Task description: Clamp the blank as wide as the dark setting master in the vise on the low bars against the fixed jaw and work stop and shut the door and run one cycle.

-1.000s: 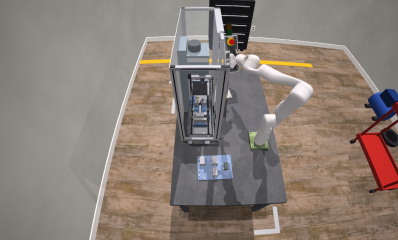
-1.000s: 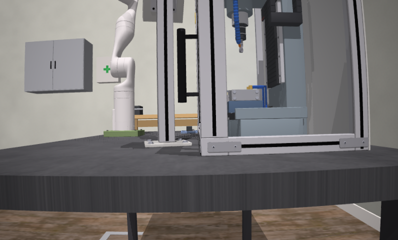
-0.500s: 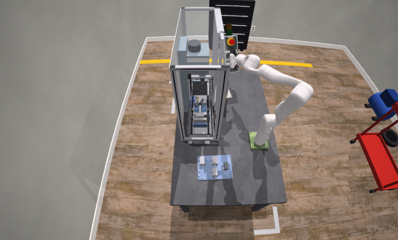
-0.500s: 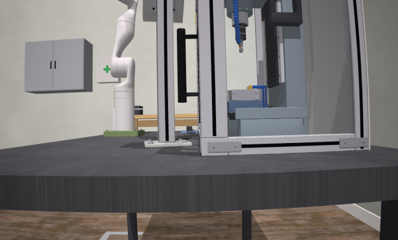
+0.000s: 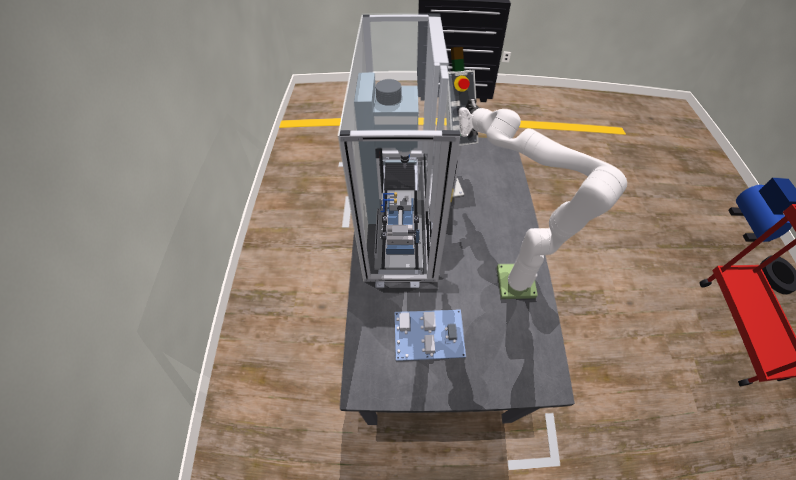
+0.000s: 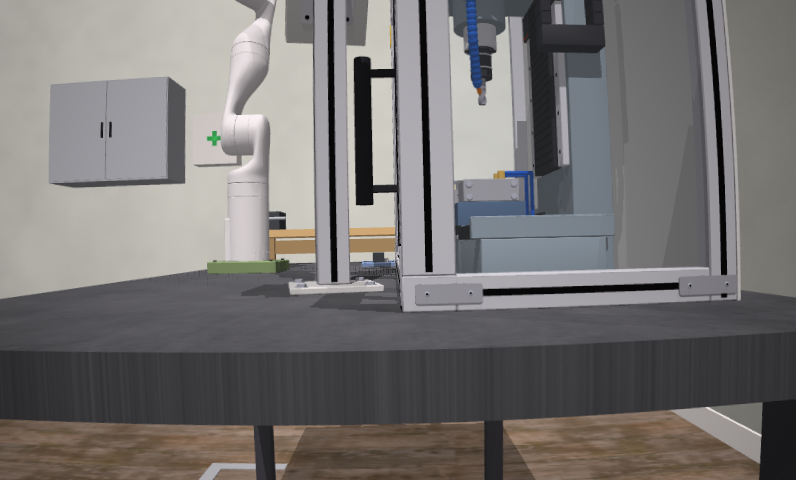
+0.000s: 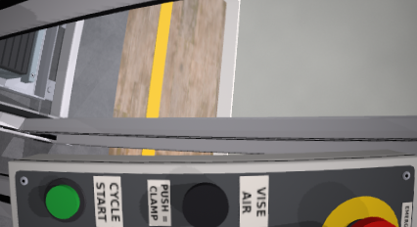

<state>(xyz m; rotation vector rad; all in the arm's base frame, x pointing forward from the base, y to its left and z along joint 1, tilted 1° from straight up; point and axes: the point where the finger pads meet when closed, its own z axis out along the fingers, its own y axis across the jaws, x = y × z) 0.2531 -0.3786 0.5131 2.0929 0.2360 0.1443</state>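
My gripper (image 5: 472,104) is small and partly hidden beside the control column's panel; it looks shut and holds nothing visible. The wrist view shows no fingers. It shows the black VISE AIR knob (image 7: 206,205) and the green CYCLE START button (image 7: 63,202). The amber lamp (image 5: 457,53) looks dark. Three light blanks (image 5: 404,321) (image 5: 429,321) (image 5: 429,343) and the dark setting master (image 5: 451,331) stand on the blue plate (image 5: 414,354). The vise (image 5: 400,240) is inside the guard; I cannot tell what lies between its jaws. The door handle (image 6: 362,130) shows; I cannot tell whether the door is fully shut.
The guard's frame (image 5: 399,136) (image 6: 424,178) stands close beside the gripper. The red emergency button (image 5: 463,83) (image 7: 374,223) in its yellow ring is on the same panel. The column's post (image 6: 336,148) stands on the table (image 5: 473,380). The spindle tool (image 6: 481,96) hangs inside the guard.
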